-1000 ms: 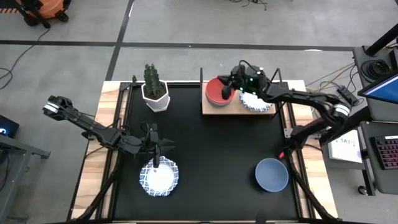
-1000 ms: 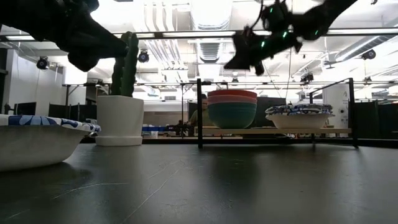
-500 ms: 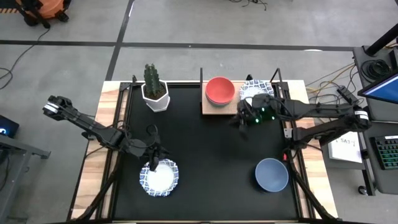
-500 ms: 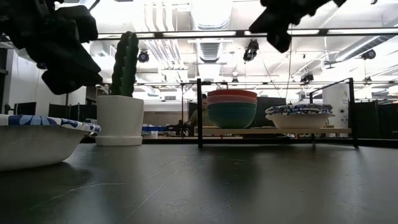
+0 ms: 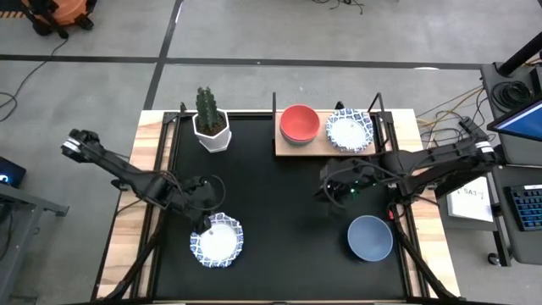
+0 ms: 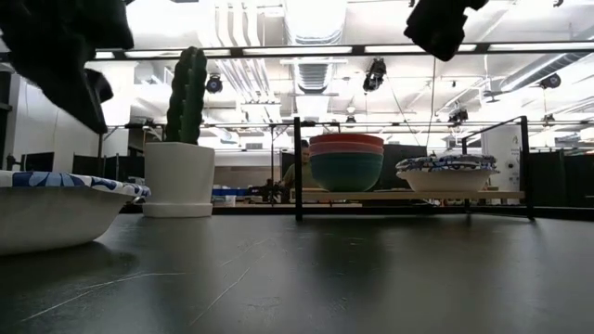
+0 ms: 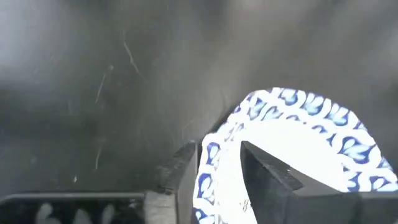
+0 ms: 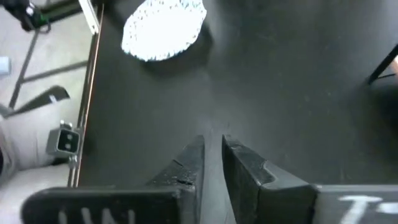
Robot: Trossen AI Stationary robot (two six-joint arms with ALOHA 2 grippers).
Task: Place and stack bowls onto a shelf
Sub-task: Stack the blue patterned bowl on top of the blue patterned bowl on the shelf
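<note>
A white bowl with a blue patterned rim (image 5: pixel 217 241) sits on the black table near its left near corner. My left gripper (image 5: pixel 207 222) is open at this bowl's far-left rim, one finger (image 7: pixel 185 169) outside and one (image 7: pixel 268 173) inside. My right gripper (image 5: pixel 327 188) is slightly open and holds nothing. It hovers over bare table, nearer than the shelf. The light-wood shelf (image 5: pixel 288 150) carries a red-topped stack of plain bowls (image 5: pixel 300 124) and a stack of patterned bowls (image 5: pixel 349 130). A plain blue bowl (image 5: pixel 370 238) rests on the table at the right. My left gripper has the patterned bowl's rim (image 7: pixel 214 163) between its open fingers, coming slanting from above on the bowl's far-left side. I cannot tell whether either finger touches the rim. The bowl rests on the table.
A white faceted pot with a cactus (image 5: pixel 211 127) stands at the far left of the table. Black posts rise at the shelf's ends (image 6: pixel 297 167). Wooden strips and black frame rails run along both table sides. Bare table lies between the two loose bowls.
My right gripper has drawn back from above the shelf toward the table's near edge, leaving the patterned stack on the shelf's right half. My left gripper has moved down and toward the near edge until its fingers stand on either side of the patterned bowl's rim.
</note>
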